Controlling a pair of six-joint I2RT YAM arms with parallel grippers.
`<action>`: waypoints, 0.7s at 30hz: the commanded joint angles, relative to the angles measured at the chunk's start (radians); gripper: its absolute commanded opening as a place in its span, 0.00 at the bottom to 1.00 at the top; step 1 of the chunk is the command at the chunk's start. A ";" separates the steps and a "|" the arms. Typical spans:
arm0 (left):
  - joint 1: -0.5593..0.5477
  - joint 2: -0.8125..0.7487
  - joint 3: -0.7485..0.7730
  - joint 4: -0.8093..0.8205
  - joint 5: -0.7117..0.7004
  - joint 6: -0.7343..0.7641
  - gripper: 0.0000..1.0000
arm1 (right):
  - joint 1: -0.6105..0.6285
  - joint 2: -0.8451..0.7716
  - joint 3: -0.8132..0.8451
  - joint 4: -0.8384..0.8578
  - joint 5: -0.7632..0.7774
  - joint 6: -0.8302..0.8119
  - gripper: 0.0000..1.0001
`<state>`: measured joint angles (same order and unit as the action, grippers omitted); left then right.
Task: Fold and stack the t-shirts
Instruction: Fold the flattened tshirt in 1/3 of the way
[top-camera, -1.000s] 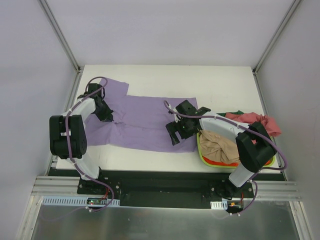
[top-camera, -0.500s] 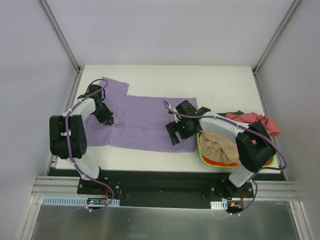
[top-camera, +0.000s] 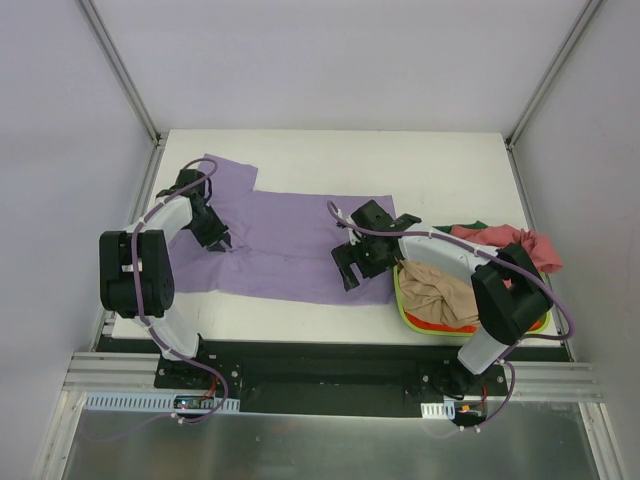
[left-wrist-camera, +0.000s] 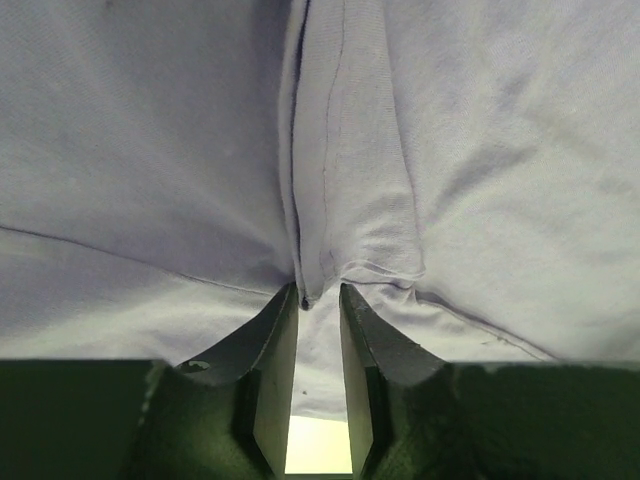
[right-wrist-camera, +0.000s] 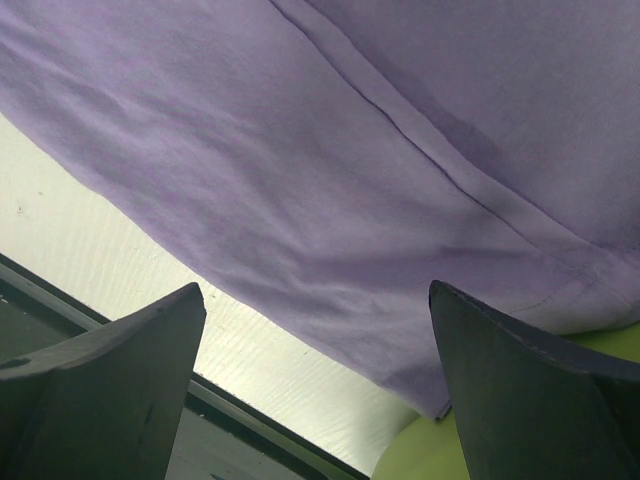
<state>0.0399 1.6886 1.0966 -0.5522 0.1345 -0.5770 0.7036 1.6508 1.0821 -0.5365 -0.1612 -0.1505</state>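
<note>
A large lavender t-shirt (top-camera: 285, 240) lies spread flat across the table's left and middle. My left gripper (top-camera: 218, 240) sits low on its left part. In the left wrist view its jaws (left-wrist-camera: 320, 290) stand a narrow gap apart, and a raised fold of the lavender cloth (left-wrist-camera: 340, 200) ends right at the tips, not pinched. My right gripper (top-camera: 350, 268) hovers wide open over the shirt's near right hem (right-wrist-camera: 350, 150), with nothing between its fingers (right-wrist-camera: 150, 340). A tan t-shirt (top-camera: 435, 290) lies in the basket. A pinkish-red t-shirt (top-camera: 525, 245) and a dark green one (top-camera: 475, 226) lie behind it.
The lime-green basket (top-camera: 400, 300) stands at the table's near right, its rim (right-wrist-camera: 420, 460) just beside the right gripper. Something orange-red (top-camera: 440, 325) shows under the tan shirt. The table's near edge (right-wrist-camera: 120, 290) runs close below the hem.
My left gripper's jaws have parted from shut, releasing the lavender fold, and the cloth beside it has shifted slightly. The right arm has not moved.
</note>
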 joint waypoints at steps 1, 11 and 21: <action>-0.006 -0.026 0.023 -0.026 0.002 0.005 0.21 | -0.007 0.009 0.004 -0.040 0.028 -0.012 0.96; -0.015 0.037 0.069 -0.026 0.014 -0.001 0.00 | -0.007 0.014 0.007 -0.043 0.031 -0.015 0.96; -0.025 0.057 0.143 -0.026 0.022 -0.012 0.00 | -0.010 0.012 0.010 -0.046 0.041 -0.015 0.96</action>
<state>0.0250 1.7287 1.1770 -0.5625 0.1497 -0.5819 0.7036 1.6512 1.0821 -0.5365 -0.1596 -0.1513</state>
